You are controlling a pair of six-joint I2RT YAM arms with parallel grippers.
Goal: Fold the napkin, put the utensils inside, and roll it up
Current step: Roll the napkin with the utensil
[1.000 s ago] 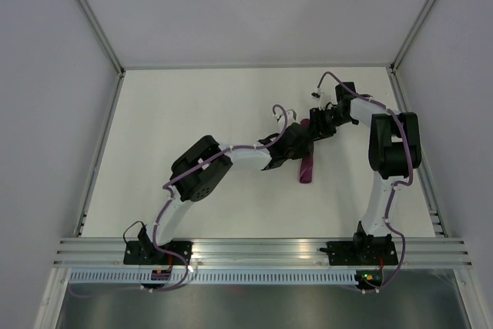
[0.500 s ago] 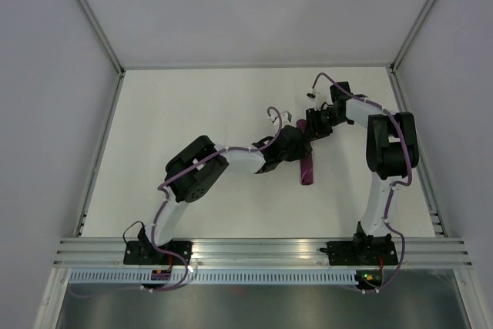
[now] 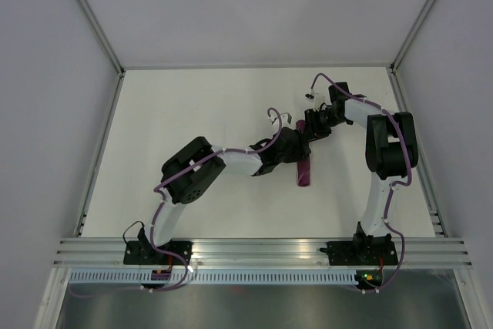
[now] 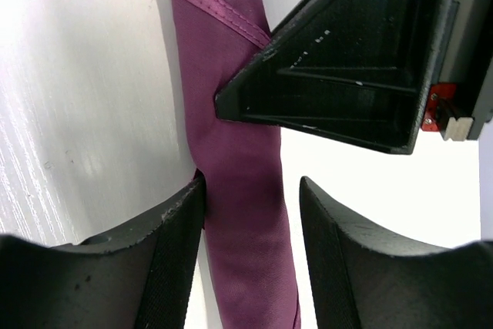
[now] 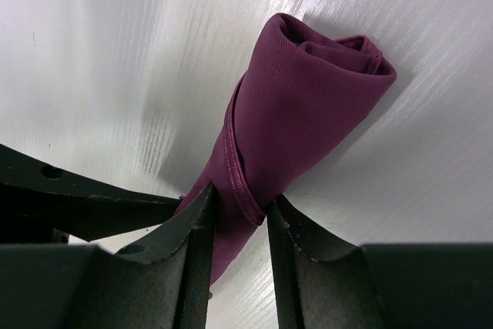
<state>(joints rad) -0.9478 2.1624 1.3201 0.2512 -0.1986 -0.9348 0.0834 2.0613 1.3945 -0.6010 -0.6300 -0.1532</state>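
Left jaws have widened around the napkin, right jaws seemingly pinching it

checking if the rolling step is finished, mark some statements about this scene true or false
1. The napkin is rolled into a tube. True.
2. The right gripper hangs clear of it. False: it pinches the roll near one end.
3. The left gripper straddles the roll, with a gap beside one finger. True.
4. The roll lies at the left edge of the table. False: it lies right of centre.
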